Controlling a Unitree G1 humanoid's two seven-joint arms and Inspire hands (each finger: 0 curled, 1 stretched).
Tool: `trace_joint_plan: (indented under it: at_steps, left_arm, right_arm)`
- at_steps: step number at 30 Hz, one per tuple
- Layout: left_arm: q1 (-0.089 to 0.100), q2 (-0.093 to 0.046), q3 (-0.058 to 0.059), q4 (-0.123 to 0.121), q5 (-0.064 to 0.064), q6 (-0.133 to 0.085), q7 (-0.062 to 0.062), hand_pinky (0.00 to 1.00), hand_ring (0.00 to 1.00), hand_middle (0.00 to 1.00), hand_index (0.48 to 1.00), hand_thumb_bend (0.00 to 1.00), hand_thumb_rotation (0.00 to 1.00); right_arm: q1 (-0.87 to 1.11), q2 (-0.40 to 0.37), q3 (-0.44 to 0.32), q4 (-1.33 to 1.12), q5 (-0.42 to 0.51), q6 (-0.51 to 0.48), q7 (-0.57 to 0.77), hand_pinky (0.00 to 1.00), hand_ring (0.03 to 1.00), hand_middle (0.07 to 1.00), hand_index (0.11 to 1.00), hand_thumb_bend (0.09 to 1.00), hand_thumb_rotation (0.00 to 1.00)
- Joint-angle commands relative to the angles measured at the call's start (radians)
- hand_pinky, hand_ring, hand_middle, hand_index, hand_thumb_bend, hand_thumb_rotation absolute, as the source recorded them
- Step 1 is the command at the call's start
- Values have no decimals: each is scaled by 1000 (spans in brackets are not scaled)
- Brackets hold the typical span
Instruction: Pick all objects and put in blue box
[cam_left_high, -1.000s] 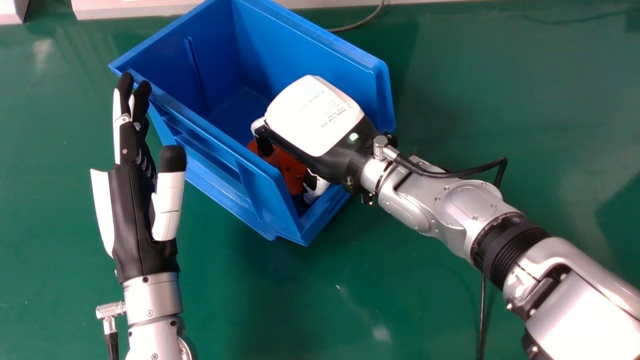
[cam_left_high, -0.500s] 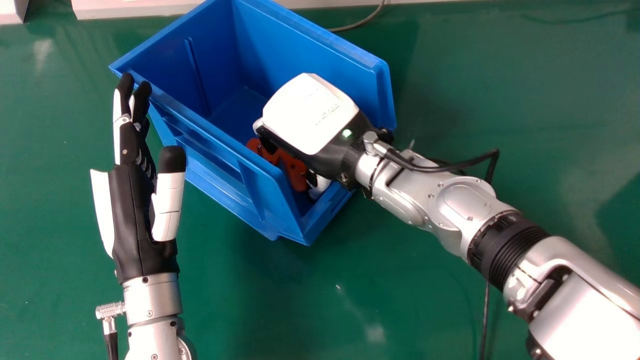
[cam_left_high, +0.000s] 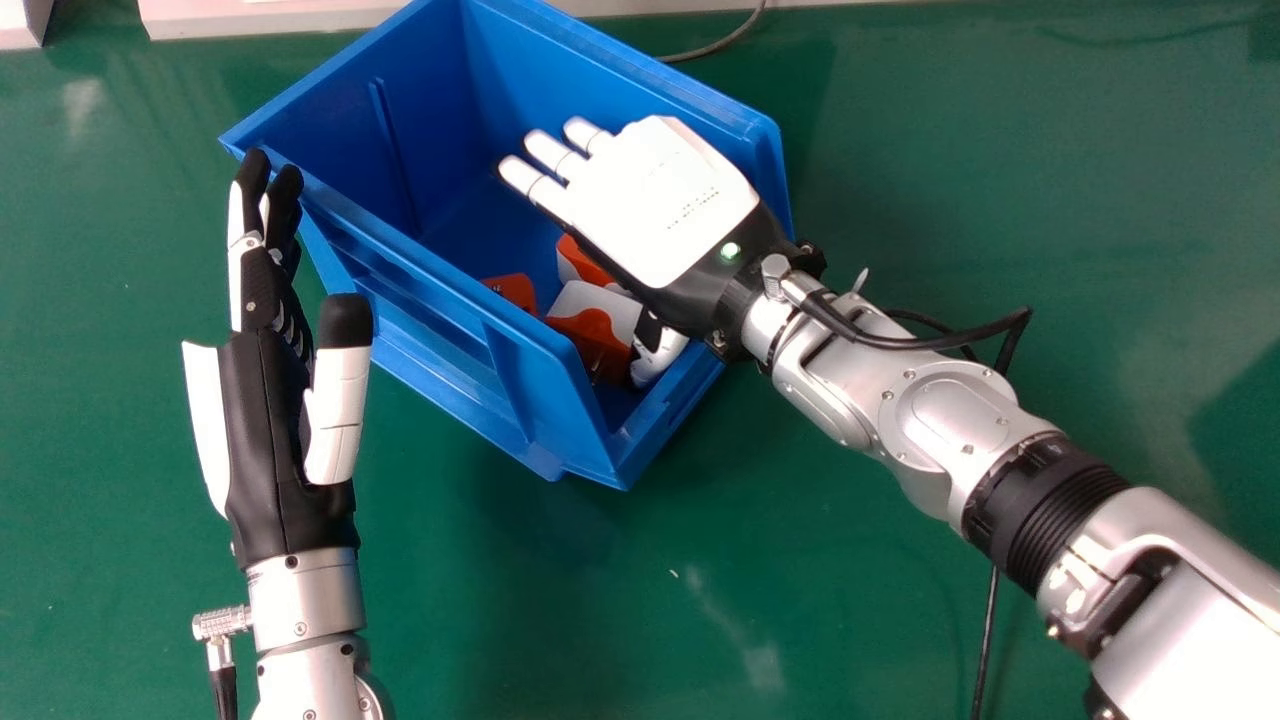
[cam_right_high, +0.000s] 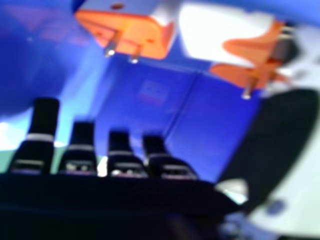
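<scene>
A green tabletop (cam_left_high: 820, 580) lies under everything, with a thin cable (cam_left_high: 722, 45) and a white ledge (cam_left_high: 260, 20) along its far edge. On it sits the blue box (cam_left_high: 420, 250), and inside, near its near end, lie orange-and-white plugs (cam_left_high: 612, 308) with metal pins. Another orange patch (cam_left_high: 512, 290) shows beside them; how many separate pieces there are, I cannot tell.

The right hand (cam_left_high: 665, 200) is over the box, its fingers stretched out straight and nothing gripped in them. Its thumb is right by the white-bodied plug — touching or not, I cannot tell. Half a second ago those fingers were bent down out of sight; now they are spread open, and the palm has shifted toward the robot's right and farther away. More of the plugs' white casing has come into sight.

The left hand (cam_left_high: 270, 400) stays beside the box, fingers straight — holding nothing.
</scene>
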Motion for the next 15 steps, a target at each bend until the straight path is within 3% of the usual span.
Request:
trace_joint_plan:
  at_steps: [1, 12, 15]
  left_arm:
    - [-6, -1, -8, -14, -2, -15, -5, 984, 961, 948, 956, 954, 938]
    - [6, -6, -7, -20, 5, -30, 1, 988, 961, 948, 957, 944, 938]
    - [10, -4, -8, -25, -5, -29, -7, 984, 960, 947, 958, 943, 940]
  right_arm:
    - [4, -9, -17, -18, 14, -3, -38, 989, 993, 994, 992, 995, 393]
    - [150, -52, -163, -255, 126, -37, -118, 1000, 1000, 1000, 1000, 1000, 428]
    - [238, -79, -226, -376, 179, -77, -146, 1000, 1000, 1000, 1000, 1000, 432]
